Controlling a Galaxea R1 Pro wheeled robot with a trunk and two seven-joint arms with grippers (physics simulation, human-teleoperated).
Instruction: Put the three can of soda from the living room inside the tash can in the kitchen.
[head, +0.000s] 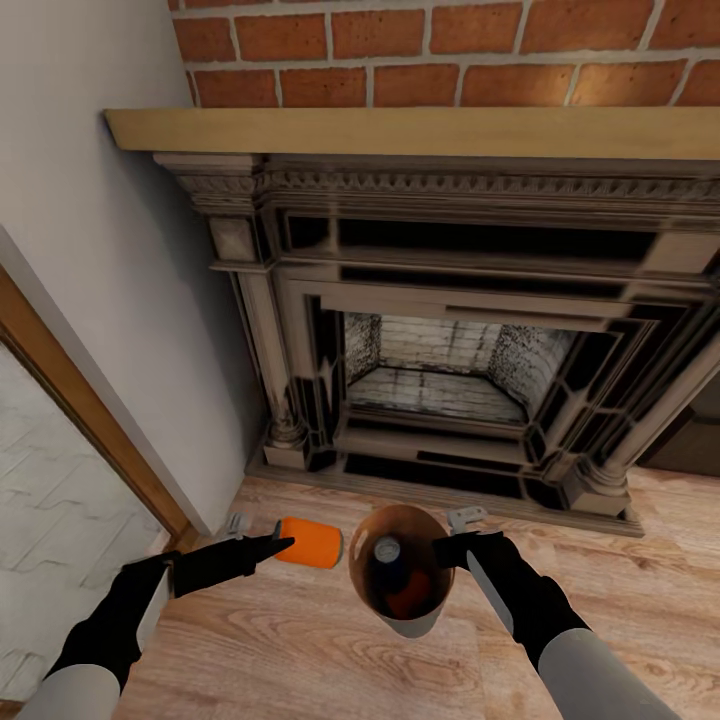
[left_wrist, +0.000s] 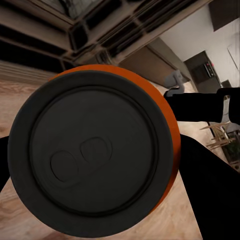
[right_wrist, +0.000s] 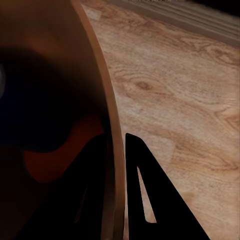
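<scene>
- Before the fireplace (head: 450, 330), left end effector (head: 262, 548) is gripping an orange soda can (head: 310, 542) sideways, beside the bin mouth.
- Right end effector (head: 458, 550) is clamping the trash can (head: 400, 575) rim, steadying it; two cans are lying inside.

Orange soda can (head: 310, 542) lies on its side above the wood floor, just left of the trash can (head: 400, 578). The bin, pale grey outside and glossy orange-brown inside, stands upright and holds a dark blue can (head: 388, 556) and another orange can (head: 405, 598).
</scene>
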